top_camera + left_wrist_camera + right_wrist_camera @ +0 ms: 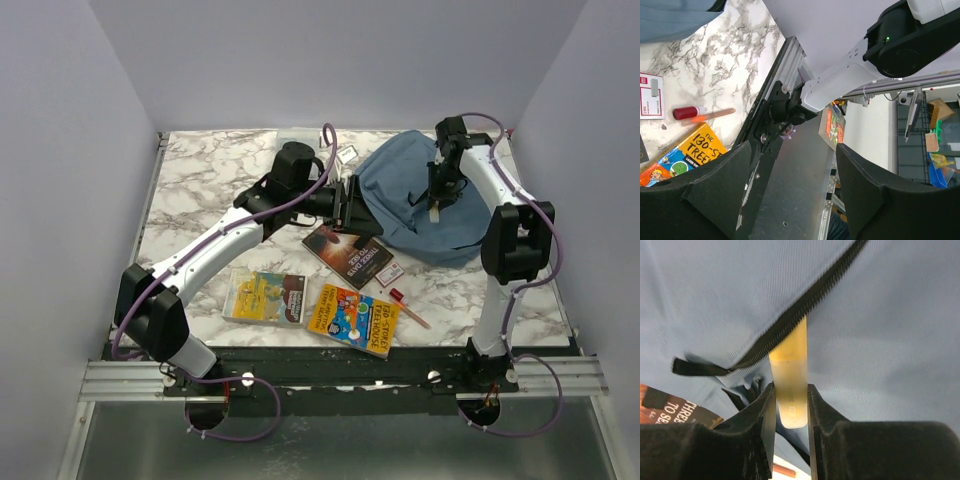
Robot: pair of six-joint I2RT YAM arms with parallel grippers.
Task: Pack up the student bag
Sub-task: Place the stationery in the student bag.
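Student bag (420, 205) lies back-right on tabletop (200, 180). R wrist view shows right gripper (790, 392) pinching pale yellow strip (790, 365) at zip (810, 310); strip's far end hidden under fabric. L wrist view: left gripper (790, 150) wide, empty.

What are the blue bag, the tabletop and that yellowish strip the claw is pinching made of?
The blue backpack looks like soft woven fabric, matte; it slumps and creases, and has a black toothed zip. The tabletop is marble-look, white with grey veins, possibly printed laminate rather than stone. The pale yellow strip is smooth and slightly translucent, likely plastic, though wood is possible.
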